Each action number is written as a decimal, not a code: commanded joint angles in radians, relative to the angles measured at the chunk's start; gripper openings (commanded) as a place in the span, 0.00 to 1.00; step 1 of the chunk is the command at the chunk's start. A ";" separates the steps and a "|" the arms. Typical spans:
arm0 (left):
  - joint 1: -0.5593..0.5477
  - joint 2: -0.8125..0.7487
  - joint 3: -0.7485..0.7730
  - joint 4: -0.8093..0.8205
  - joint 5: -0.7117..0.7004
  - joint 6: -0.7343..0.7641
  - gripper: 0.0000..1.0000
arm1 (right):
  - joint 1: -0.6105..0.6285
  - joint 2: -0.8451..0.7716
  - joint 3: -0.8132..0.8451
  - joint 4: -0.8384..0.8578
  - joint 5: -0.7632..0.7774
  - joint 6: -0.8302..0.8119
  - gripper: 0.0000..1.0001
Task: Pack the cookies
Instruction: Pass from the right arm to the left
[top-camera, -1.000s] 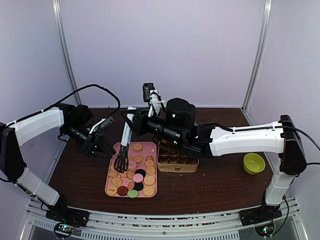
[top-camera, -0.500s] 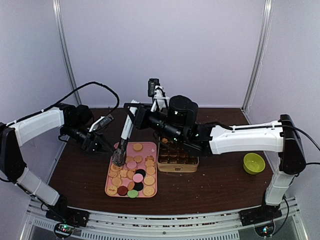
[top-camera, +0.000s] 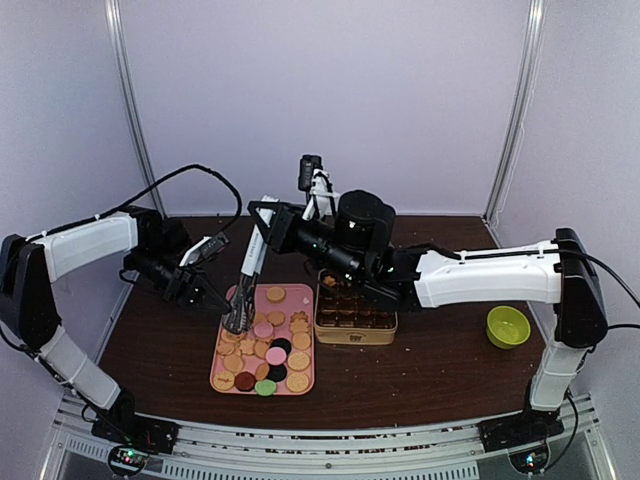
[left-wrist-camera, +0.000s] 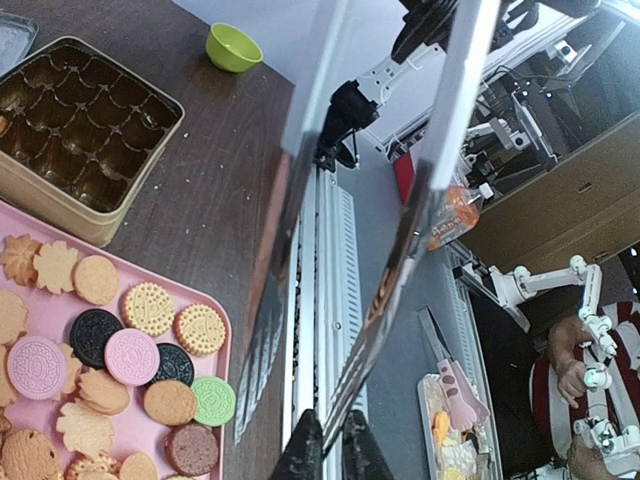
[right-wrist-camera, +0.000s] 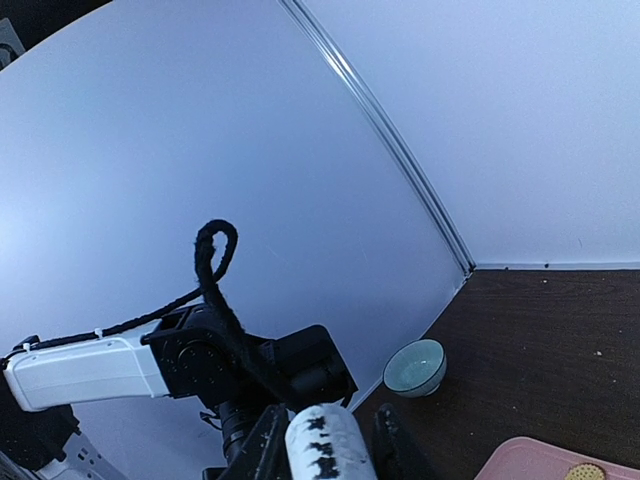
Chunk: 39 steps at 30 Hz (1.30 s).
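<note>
a: where are the cookies (top-camera: 263, 350) found?
b: they are spread on the pink tray (top-camera: 298, 293) at 6 o'clock, nearest of all; round tan ones are mixed with pink, black, dark red and green.
a: and at the tray's 3 o'clock?
b: the gold tin (top-camera: 355, 322) is set just beside it, lined with brown plastic compartments; a green bowl (top-camera: 508, 327) is seen well apart, further toward 3 o'clock.
a: how is the left gripper (top-camera: 205, 296) seen?
b: it is held at the tray's 10 o'clock, fingers brought almost together, the end of the right gripper's tool seen between them.
a: the right gripper (top-camera: 272, 225)?
b: at 12 o'clock, its fingers are clamped on a white-handled tool (top-camera: 248, 272), whose dark end is seen at the tray's far left cookies; contact cannot be told.
</note>
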 joint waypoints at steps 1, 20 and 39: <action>-0.006 0.007 0.031 -0.068 0.039 0.071 0.09 | -0.006 0.007 0.038 0.063 -0.003 0.020 0.29; -0.026 0.006 0.059 -0.100 0.030 0.098 0.01 | -0.007 0.006 0.028 0.094 -0.017 0.044 0.29; -0.024 -0.066 0.132 -0.110 -0.116 0.092 0.00 | -0.205 -0.047 -0.098 0.016 -0.811 0.115 0.99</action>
